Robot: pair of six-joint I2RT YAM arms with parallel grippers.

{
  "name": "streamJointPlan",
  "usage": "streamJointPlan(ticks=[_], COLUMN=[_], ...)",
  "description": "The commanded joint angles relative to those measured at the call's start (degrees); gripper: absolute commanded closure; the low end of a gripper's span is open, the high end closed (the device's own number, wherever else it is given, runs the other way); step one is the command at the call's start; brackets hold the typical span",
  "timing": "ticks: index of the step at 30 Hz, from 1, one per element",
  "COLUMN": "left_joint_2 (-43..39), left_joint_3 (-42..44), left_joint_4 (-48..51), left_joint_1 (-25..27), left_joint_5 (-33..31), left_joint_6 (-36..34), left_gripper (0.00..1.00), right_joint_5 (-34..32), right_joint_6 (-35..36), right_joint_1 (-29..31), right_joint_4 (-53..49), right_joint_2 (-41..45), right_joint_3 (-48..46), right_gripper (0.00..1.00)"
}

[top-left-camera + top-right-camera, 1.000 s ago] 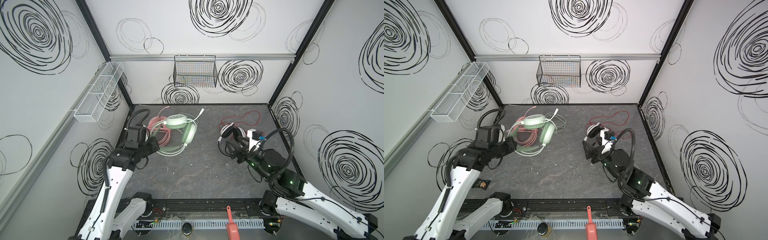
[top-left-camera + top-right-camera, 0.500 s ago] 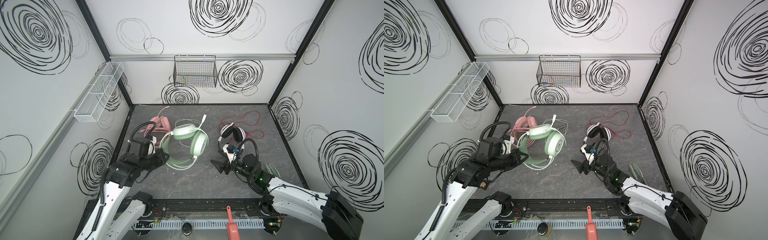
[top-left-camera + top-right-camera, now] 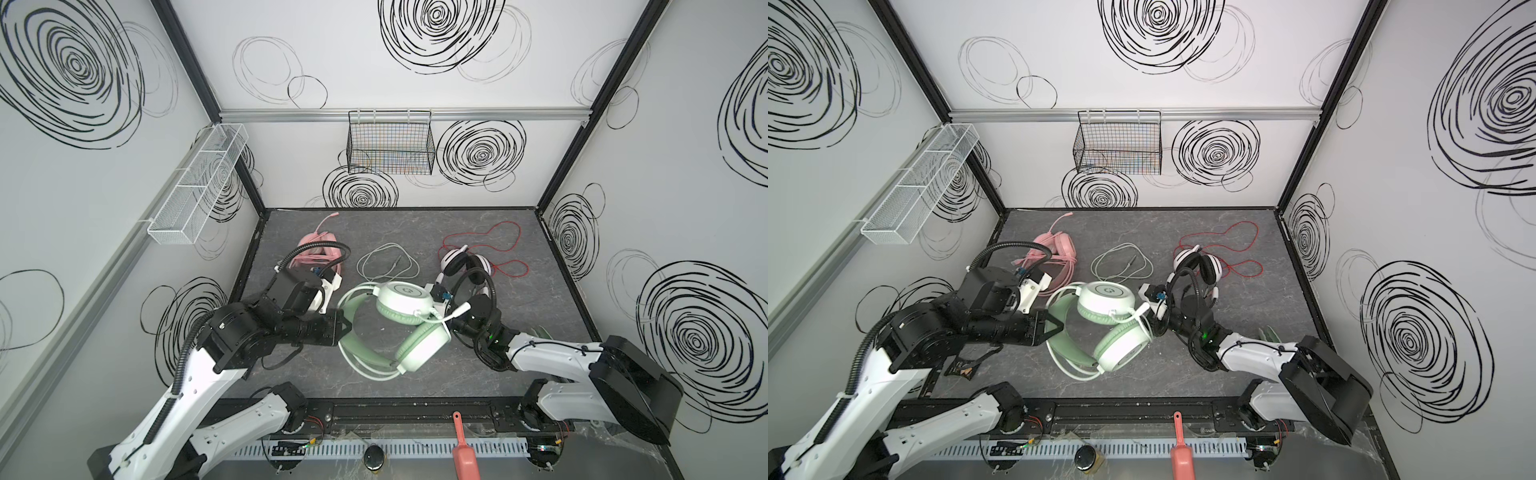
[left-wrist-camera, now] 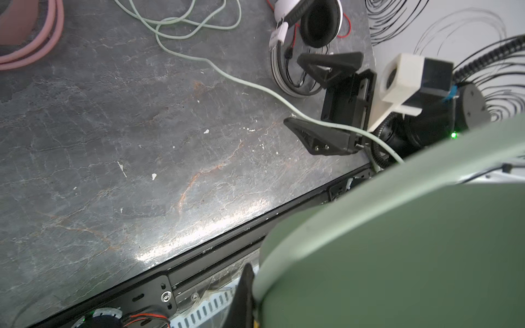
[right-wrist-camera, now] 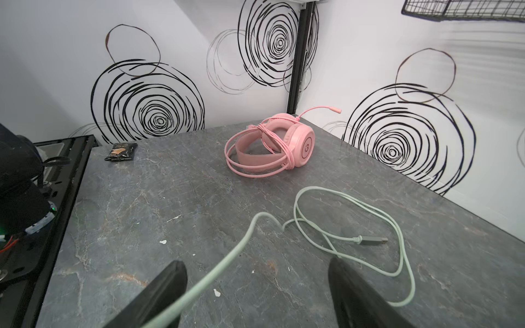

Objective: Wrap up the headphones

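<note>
Your left gripper (image 3: 345,326) is clamped on the headband of the mint-green headset (image 3: 405,300), which sits tilted over the front middle of the counter (image 3: 419,226). Your right gripper (image 5: 257,279) stands open just beside that headset, with the pale green cable (image 5: 215,265) running loose between its fingers. The pink headset (image 5: 304,144) lies back left with its cable wound around it, and the white-and-black headset (image 3: 451,261) lies back right.

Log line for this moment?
left claw: shut on green headset | right claw: open, green cable between jaws | pink headset: wrapped | white headset: red cable loose
</note>
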State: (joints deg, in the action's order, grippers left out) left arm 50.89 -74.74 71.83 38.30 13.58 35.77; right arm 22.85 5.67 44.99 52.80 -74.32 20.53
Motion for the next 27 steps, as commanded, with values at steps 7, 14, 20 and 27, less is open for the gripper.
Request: streamJointPlan(ticks=[7, 14, 20, 27], left_joint_2=[1.22, 1.72, 2.14, 2.31], left_joint_3=[-3.11, -6.78, -7.97, -7.38], left_joint_4=[-3.22, -3.94, -4.75, -7.41], left_joint_1=[-2.03, -7.98, -11.01, -14.1], left_joint_5=[0.08, 4.11, 9.51, 15.47], left_joint_6=[0.26, 2.35, 4.07, 6.08], left_gripper=[1.0, 1.0, 1.0, 1.0], right_joint_5=[4.2, 2.1, 3.5, 6.8], right_joint_6=[-4.26, -9.12, -9.96, -11.69], right_joint_1=[0.0, 0.12, -0.86, -3.24], right_joint_4=[28.07, 37.39, 41.02, 46.56], right_joint_2=[-5.13, -11.62, -16.17, -22.08], right_joint_3=[-6.9, -8.05, -6.38, -2.09], right_gripper=[0.21, 0.26, 0.28, 0.34])
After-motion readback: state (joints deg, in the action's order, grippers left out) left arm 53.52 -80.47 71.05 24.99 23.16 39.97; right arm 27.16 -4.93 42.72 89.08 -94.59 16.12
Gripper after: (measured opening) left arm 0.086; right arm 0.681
